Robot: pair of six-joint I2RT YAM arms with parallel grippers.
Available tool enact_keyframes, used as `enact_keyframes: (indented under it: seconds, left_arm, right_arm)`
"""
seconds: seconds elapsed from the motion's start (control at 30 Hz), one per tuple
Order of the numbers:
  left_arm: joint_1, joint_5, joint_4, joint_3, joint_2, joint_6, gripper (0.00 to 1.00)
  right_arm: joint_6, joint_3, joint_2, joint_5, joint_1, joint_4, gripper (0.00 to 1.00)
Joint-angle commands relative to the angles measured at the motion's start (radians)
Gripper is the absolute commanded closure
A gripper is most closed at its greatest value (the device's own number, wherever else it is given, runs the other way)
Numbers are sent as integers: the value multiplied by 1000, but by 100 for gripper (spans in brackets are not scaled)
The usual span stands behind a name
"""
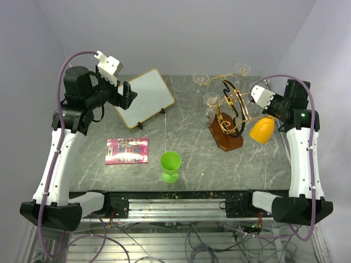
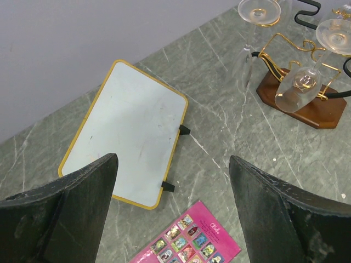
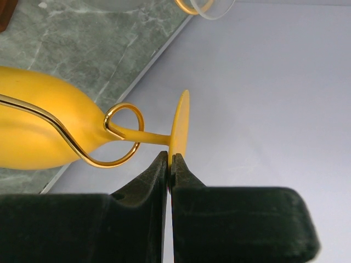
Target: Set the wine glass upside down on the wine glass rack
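A yellow wine glass [image 1: 262, 130] hangs bowl down at the right side of the wine glass rack [image 1: 230, 118], a stand of gold wire arms on a reddish-brown wooden base [image 1: 226, 139]. In the right wrist view the yellow glass [image 3: 38, 126] has its stem inside a gold wire loop [image 3: 123, 134]. My right gripper [image 3: 170, 159] is shut on the rim of the glass's foot [image 3: 180, 126]; it also shows in the top view [image 1: 270, 112]. My left gripper [image 1: 129, 94] is open and empty, high over the table's left [image 2: 173, 159].
Three clear glasses [image 1: 211, 100] hang on the rack. A green goblet [image 1: 170, 166] stands upright near the front middle. A yellow-rimmed whiteboard [image 1: 145, 97] lies at the back left, a pink card [image 1: 127, 150] in front of it. The table's right edge is close to the rack.
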Motion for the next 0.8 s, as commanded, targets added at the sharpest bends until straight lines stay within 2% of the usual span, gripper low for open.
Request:
enact_keyframes:
  seconds: [0.0,0.77]
  left_arm:
    - [11,23,20,-9,-19,15,7]
    - [11,25,18,-12,-27,20,7]
  right_arm:
    - [23,-6,1,8,13,40,97]
    - [36,-50,-28,18,70,-13,93]
